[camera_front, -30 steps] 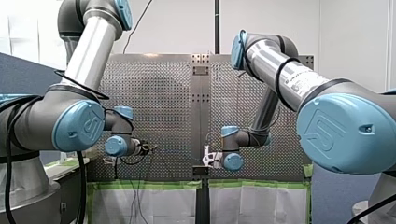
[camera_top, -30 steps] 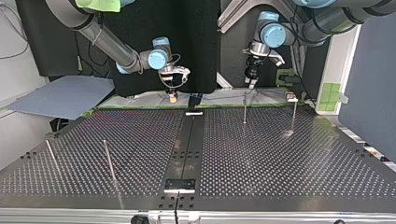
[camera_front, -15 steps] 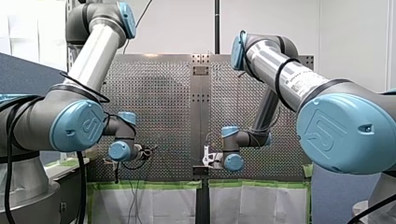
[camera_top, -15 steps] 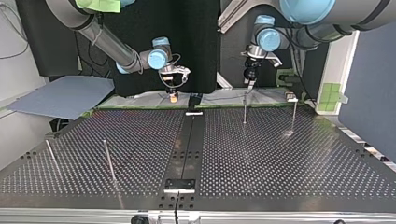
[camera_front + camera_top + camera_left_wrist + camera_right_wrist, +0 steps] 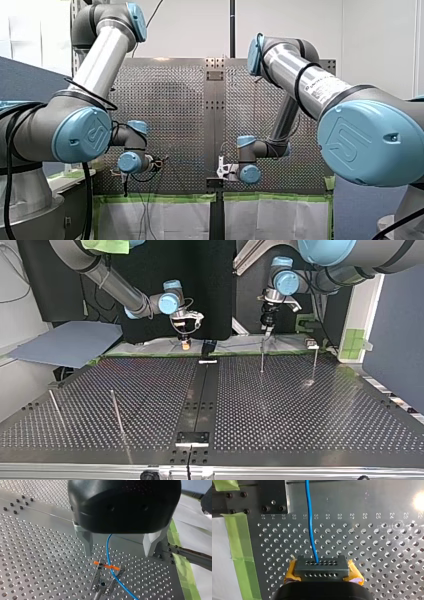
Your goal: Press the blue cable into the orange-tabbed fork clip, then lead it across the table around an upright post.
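Observation:
In the left wrist view my left gripper (image 5: 118, 554) hangs open over the orange-tabbed fork clip (image 5: 107, 566). The blue cable (image 5: 108, 551) runs down between the metal fingers (image 5: 87, 542) and crosses the clip's orange tabs. In the right wrist view my right gripper (image 5: 322, 576) has its yellow pads (image 5: 291, 571) shut on a black holed block (image 5: 322, 567); the blue cable (image 5: 310, 522) leads out of the block and ahead over the plate. In the top view my left gripper (image 5: 267, 326) hovers just above an upright post (image 5: 262, 357), and my right gripper (image 5: 185, 335) is at the far edge.
The perforated table (image 5: 280, 405) carries more thin upright posts (image 5: 315, 360) (image 5: 116, 410) (image 5: 55, 405). A dark centre rail (image 5: 200, 390) splits the plate. Green tape (image 5: 239, 545) lines the table's edge. A grey board (image 5: 65, 342) lies beyond the top view's left corner.
My left arm has shifted: its gripper moved a little lower and towards the middle of the table's far edge. My right arm and the cable it holds stayed put.

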### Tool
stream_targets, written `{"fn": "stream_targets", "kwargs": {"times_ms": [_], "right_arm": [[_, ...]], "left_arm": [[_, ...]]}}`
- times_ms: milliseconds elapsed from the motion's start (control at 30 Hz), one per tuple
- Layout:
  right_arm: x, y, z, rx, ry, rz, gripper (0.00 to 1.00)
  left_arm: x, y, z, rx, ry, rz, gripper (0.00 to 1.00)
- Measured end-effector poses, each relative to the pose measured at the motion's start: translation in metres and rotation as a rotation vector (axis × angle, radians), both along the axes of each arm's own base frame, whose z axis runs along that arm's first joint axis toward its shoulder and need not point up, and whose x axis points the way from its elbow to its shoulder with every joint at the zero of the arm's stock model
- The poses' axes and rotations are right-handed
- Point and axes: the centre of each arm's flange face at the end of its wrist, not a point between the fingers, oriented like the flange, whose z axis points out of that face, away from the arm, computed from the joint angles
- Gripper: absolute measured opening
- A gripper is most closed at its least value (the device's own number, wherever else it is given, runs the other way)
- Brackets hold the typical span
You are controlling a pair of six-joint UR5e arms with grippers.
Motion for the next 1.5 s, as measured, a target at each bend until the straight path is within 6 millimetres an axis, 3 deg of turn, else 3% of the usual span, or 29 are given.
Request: {"fn": "stream_targets", "kwargs": {"times_ms": [1033,1500], "right_arm": [[0.001,0.001,-0.003,0.005,0.0,0.011,0.0],[0.002,0.002,-0.003,0.008,0.001,0.014,0.0]], "left_arm": [[-0.002,-0.001,-0.001,0.011,0.007,0.01,0.99],[0.011,-0.028,0.008,0.034,-0.012,-0.054,0.99]]}}
